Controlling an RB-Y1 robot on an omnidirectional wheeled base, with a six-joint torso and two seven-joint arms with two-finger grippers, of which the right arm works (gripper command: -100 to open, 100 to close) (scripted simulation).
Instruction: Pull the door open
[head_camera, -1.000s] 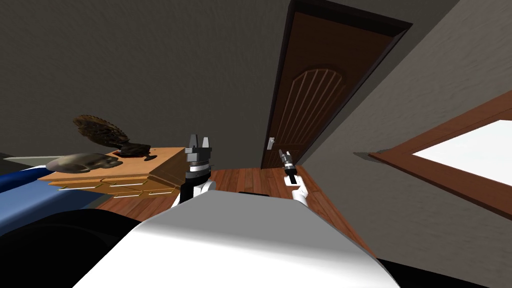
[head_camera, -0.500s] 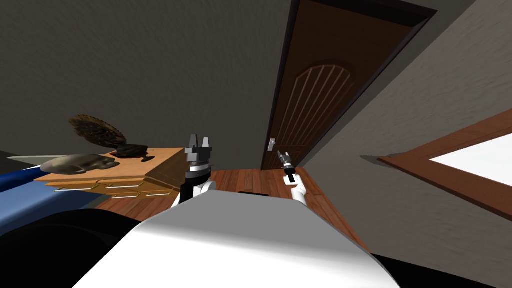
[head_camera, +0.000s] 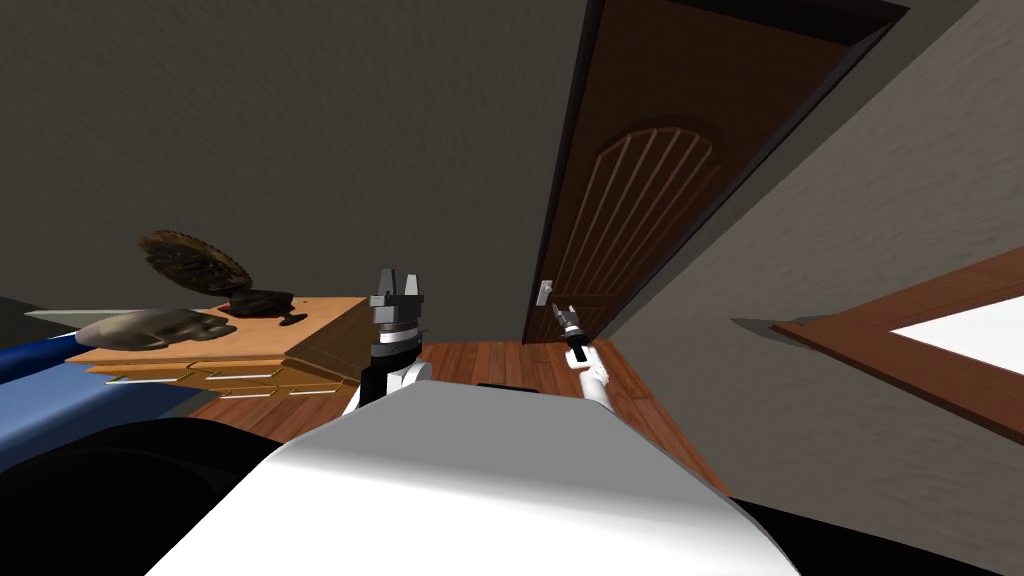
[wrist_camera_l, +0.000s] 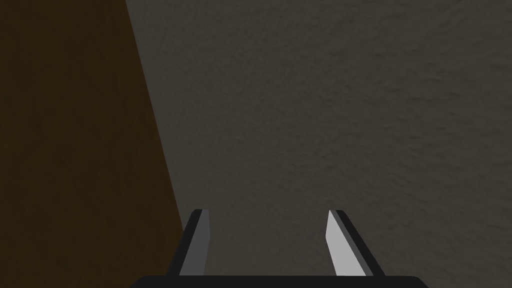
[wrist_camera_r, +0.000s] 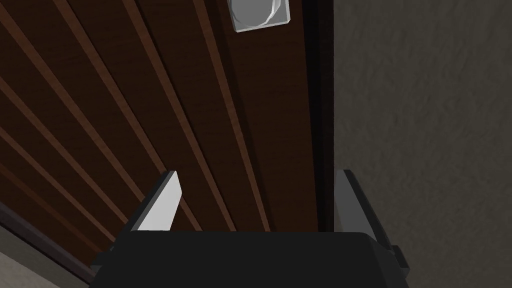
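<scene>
One dark brown door (head_camera: 640, 190) is seen shut, just ahead of right gripper (wrist_camera_r: 257, 172), fingers spread wide, nothing gripped. Left gripper (head_camera: 398, 275) is likewise spread and empty, well aside. Silver handle plate (wrist_camera_r: 259, 13) is seen beyond right fingertips, untouched.

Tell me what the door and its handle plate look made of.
Door: dark brown wood by its look, matte, with raised slats and faint grain. Handle plate: pale grey, smooth, with a light sheen, probably metal, not certain.
</scene>
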